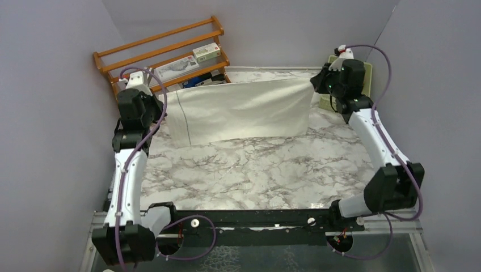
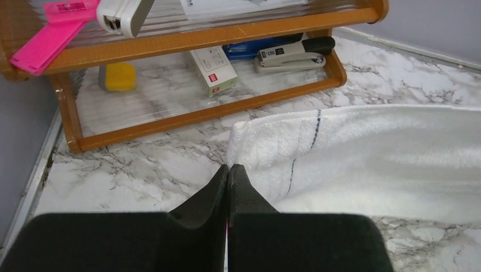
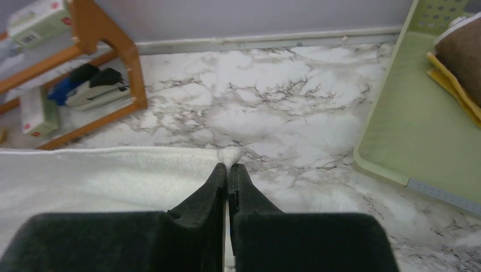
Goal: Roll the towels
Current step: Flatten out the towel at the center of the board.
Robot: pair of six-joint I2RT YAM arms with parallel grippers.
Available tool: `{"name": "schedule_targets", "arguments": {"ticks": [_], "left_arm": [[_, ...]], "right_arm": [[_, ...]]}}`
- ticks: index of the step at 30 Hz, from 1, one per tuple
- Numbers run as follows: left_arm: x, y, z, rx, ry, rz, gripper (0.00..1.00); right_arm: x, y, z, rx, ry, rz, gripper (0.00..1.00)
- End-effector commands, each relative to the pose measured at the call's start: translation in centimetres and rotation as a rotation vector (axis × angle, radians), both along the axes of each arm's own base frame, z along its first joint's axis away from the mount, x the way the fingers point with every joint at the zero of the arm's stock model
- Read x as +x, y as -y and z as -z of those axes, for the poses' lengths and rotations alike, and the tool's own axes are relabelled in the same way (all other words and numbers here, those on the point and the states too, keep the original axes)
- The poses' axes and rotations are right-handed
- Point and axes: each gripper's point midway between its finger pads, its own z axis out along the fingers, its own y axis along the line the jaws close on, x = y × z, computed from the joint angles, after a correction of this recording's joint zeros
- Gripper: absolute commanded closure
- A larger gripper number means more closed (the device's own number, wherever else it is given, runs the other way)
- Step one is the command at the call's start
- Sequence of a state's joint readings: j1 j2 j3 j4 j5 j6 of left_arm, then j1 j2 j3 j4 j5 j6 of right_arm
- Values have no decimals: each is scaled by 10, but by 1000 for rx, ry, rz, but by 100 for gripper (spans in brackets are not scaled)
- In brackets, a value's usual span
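left gripper (image 2: 228, 168) and right gripper (image 3: 228, 166) were each clamped on a cream towel (image 1: 244, 110) corner by the wooden rack (image 1: 164, 51). right bite looked thin; tension could slip it.

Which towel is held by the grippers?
The cream towel, pinched by the left gripper and right gripper; the mustard towel lies in the green basket.

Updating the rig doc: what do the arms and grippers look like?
The left arm and right arm: white links, black joint blocks, a purple cable looped along each. The left gripper and right gripper: two matte black fingers tapering to the tips. No markings visible.
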State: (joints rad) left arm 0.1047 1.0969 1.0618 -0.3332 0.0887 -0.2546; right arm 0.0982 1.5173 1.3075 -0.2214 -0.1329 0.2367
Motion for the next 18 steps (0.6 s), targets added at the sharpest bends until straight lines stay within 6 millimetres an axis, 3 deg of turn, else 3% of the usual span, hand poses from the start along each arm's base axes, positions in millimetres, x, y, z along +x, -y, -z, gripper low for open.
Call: {"name": "schedule_targets", "arguments": {"ticks": [1, 7, 10, 15, 18], "left_arm": [[-41, 3, -13, -25, 70, -23, 100], [-102, -1, -32, -29, 150, -98, 100], [-118, -5, -34, -3, 131, -119, 100], [-112, 1, -35, 26, 58, -56, 100], [-94, 3, -14, 26, -28, -17, 100]], "right_arm": [[-41, -10, -49, 101, 128, -40, 99], [-107, -3, -70, 172, 176, -6, 99], [-127, -1, -72, 183, 182, 3, 99], [-140, 3, -82, 177, 182, 18, 99], [-129, 8, -71, 184, 153, 61, 99]]}}
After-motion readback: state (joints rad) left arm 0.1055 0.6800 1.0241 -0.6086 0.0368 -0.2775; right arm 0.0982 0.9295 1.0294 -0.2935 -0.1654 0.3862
